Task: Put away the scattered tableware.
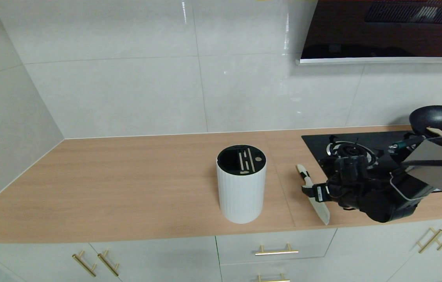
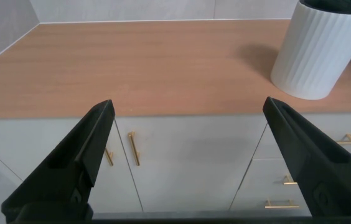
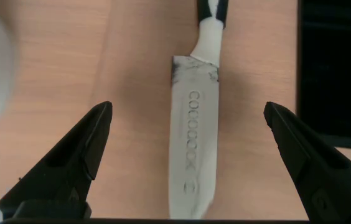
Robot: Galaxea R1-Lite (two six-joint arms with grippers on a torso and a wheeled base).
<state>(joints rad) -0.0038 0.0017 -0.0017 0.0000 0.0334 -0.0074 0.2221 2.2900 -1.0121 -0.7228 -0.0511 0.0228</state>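
Right claw [image 3: 187, 109] spread wide and empty, hanging right over the knife [image 3: 194, 155].
I see the pale, flat blade lying on the wood-grain counter [image 1: 127, 184] directly below the gap between the fingers. The ribbed white cylindrical holder [image 1: 241, 188], with its black slotted top, stands near that claw. Left claw [image 2: 188, 106] gapes wide, empty too.

A row of pale raised characters runs down the blade of the knife [image 3: 193, 155], with 1 small round mark past it toward the tip, all too soft to read from here. The small white sticker [image 1: 320, 192] on the right arm [image 1: 373, 196] above it is too tiny to make out.
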